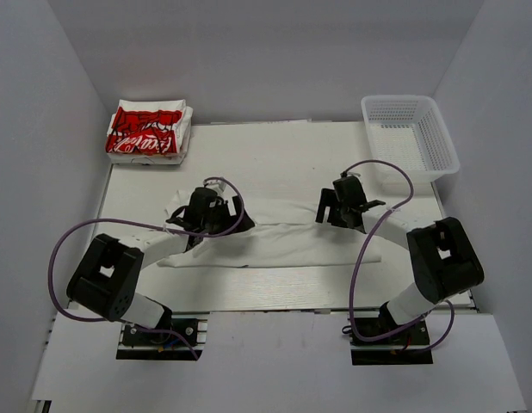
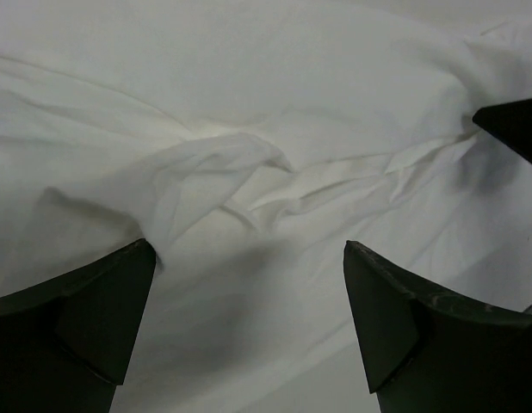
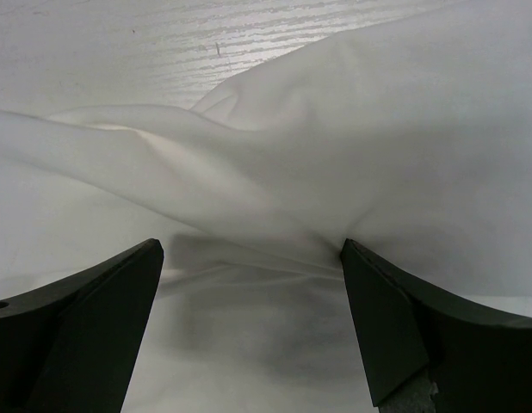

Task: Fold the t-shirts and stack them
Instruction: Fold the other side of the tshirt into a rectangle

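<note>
Left gripper [image 2: 249, 249], right gripper [image 3: 250, 248], both spread wide, white t-shirt [image 1: 283, 241] (rumpled, creased) beneath

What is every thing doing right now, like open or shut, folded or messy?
Plain white t-shirt: laid out, wrinkled, not yet stacked.
Stack of t-shirts: folded, red print on top, far left corner.
Basket: upright, no shirt inside.
Left gripper: open over the plain white t-shirt, holding nothing.
Right gripper: open over the same shirt, holding nothing.
</note>
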{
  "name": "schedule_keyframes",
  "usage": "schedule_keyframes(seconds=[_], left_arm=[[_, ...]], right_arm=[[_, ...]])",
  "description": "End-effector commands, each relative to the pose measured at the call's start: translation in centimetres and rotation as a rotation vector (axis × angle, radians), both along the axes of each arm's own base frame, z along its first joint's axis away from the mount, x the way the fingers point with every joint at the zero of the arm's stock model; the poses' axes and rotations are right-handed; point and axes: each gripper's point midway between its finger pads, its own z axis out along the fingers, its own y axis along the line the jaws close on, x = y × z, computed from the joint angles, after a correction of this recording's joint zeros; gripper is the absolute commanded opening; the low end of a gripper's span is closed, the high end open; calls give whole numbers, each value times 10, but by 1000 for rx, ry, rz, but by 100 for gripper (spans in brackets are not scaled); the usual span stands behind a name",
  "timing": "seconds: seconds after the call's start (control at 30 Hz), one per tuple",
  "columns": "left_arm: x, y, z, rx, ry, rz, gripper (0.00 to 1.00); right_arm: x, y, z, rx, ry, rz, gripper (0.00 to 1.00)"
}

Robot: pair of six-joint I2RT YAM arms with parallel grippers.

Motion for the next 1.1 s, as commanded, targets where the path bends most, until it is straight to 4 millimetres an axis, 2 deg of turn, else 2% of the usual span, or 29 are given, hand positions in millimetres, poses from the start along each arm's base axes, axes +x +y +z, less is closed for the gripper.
schedule_keyframes(seconds=[0.0,0.1,0.13,0.27,0.3,0.4,0.43,0.5,0.53,0.57,0.63,0.7,0.73,0.83,0.87,0.93,1.0,1.07], left_arm=[[-28,-16,3,-31,1,-117,100],[-41,-30,10,-48,-4,-175,100],[-47,-34,18,-65,-7,-190,100],[-79,-51,27,-106,-12,-289,100],[-92,-54,23,-93,15,-317,100],[-106,-46,15,-5,53,-311,100],[-90,-33,18,61,14,-223,100],[-76,-13,25,156,-41,-108,100],[-57,12,37,220,-105,32,100],[-52,21,41,229,-119,85,100],[-31,36,64,246,-220,192,100],[-21,37,79,238,-281,221,100],[-14,45,84,249,-305,270,100],[8,49,78,317,-306,313,100],[9,51,70,358,-277,314,100],[24,56,64,415,-235,388,100],[37,59,64,421,-238,418,100],[46,58,57,434,-235,421,100]], right_arm=[[-15,-8,-3,5,22,-28,90],[-18,-10,-2,11,5,-31,90],[-21,-12,-3,8,10,-34,90],[-23,-13,-2,13,-3,-36,90],[-23,-14,-2,13,-3,-40,90],[-24,-15,-3,8,-4,-42,90],[-24,-16,-2,10,-7,-46,90],[-25,-15,-3,9,-4,-43,90],[-24,-16,-3,10,-5,-47,90],[-25,-15,-4,8,-1,-43,90],[-28,-14,-5,10,6,-36,90],[-29,-15,-5,14,5,-37,90],[-29,-15,-5,9,5,-31,90],[-30,-17,-6,-4,11,-30,90],[-30,-18,-5,-1,11,-31,90],[-32,-18,-7,-5,19,-32,90],[-34,-16,-8,7,26,-24,90],[-37,-13,-8,18,34,-11,90]])
